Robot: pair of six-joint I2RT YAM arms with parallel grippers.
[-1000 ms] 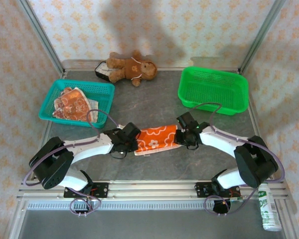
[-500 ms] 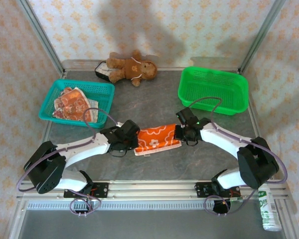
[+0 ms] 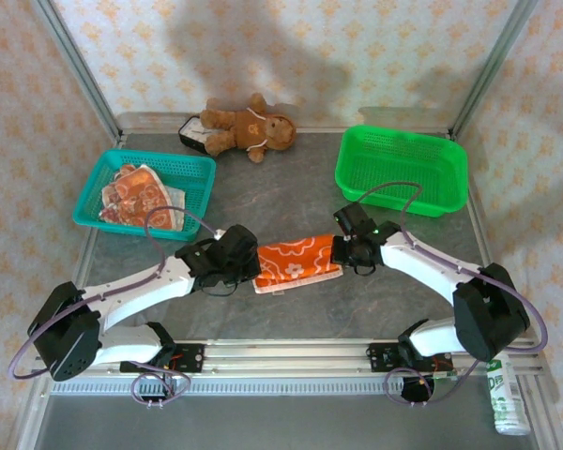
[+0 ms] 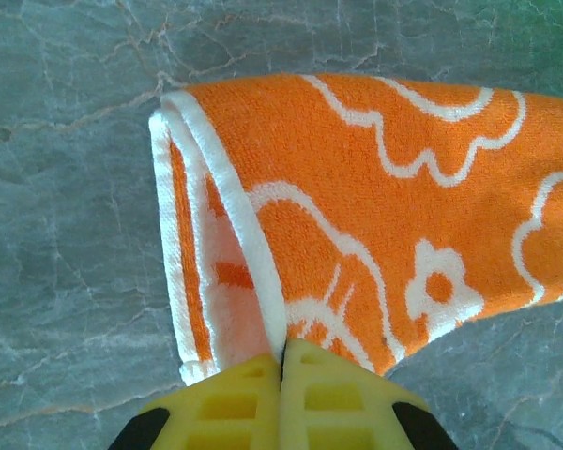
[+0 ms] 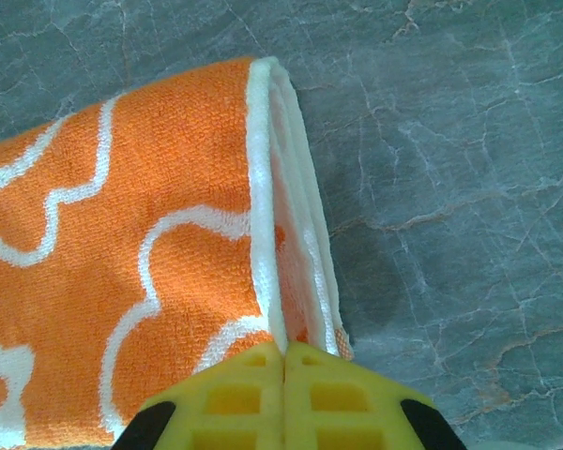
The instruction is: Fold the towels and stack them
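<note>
The green print on the bottle (image 3: 509,398) was too small for me to read. My left gripper (image 4: 282,361) and right gripper (image 5: 283,361) each pinched one end of the folded orange towel (image 3: 296,262), stretched between them over the grey marbled table (image 3: 291,187), with patterned walls (image 3: 357,56) around.

No text can be read. Green print is seen on the white bottle (image 3: 511,394) — too small to be deciphered.
</note>
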